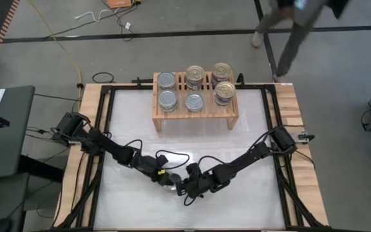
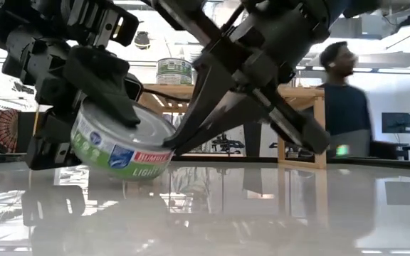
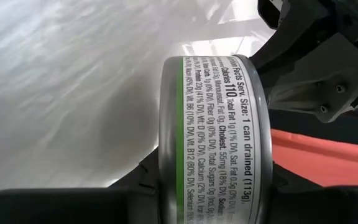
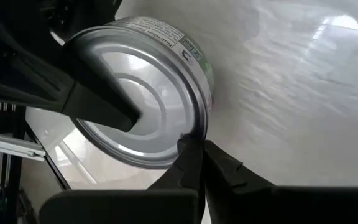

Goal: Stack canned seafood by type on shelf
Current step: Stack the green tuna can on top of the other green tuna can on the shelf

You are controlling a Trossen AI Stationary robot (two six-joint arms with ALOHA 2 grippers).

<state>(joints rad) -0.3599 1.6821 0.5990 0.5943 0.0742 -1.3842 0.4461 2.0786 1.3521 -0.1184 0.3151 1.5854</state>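
the main risk here is that the can (image 2: 123, 142) slips: it is tilted, off the table (image 1: 237, 193) or only just above it, well in front of the shelf (image 1: 194, 106), and the left gripper (image 2: 98, 92) holds it across the flat faces, one finger (image 4: 98, 109) pressing on the smooth silver bottom. metal against hard plastic gives little friction, so a small push can turn or drop it. the right gripper (image 2: 191, 135) is very near, its fingers closed together with the tip (image 4: 191, 152) touching the rim of the can; if it pushes more, i think it can lever the can out of the left grip, or the two arms can hit each other. the can is round, low and flat, with a glossy paper label in green and white. the table is white and shiny and reflects everything, so a fallen can may roll away. the shelf is pale wood with slats, and six cans (image 1: 195, 76) stand on it already, some stacked.
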